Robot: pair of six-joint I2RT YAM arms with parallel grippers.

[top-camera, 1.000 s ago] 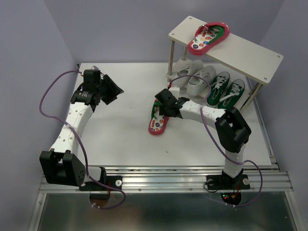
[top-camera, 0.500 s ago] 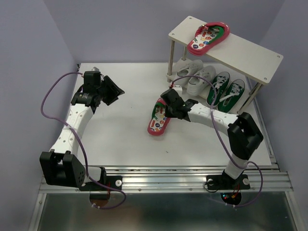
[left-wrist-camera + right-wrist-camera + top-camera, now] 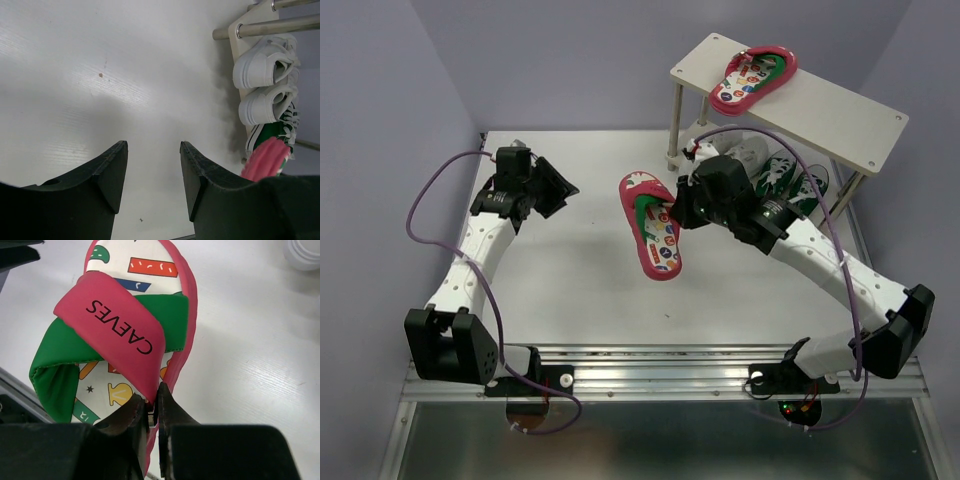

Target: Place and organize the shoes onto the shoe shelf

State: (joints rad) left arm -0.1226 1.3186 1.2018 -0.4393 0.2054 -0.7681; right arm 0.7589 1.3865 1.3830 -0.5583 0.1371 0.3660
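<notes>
- right gripper (image 3: 152, 407): clamped on red-pink flip-flop (image 3: 150, 262), pinching its side rim beside the pink strap (image 3: 120, 335)
- that flip-flop is near table (image 3: 550, 290) centre; shoe shelf (image 3: 840, 115) at its 1 o'clock
- left gripper (image 3: 152, 150): jaws apart, nothing between them, over the table at the flip-flop's 9 o'clock

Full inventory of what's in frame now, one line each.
shoe shelf: one, beige, two tiers, far right of the table
flip-flop on shelf: one, red-pink, printed insole, top board
held flip-flop: one, red-pink with green strap, in front of the shelf
white sneakers: two, white, lower tier, side by side
green sneakers: two, green, lower tier, right of the white pair
table: one, white
cables: purple, one along each arm
left gripper: black, open, empty
right gripper: black, shut on held flip-flop
</notes>
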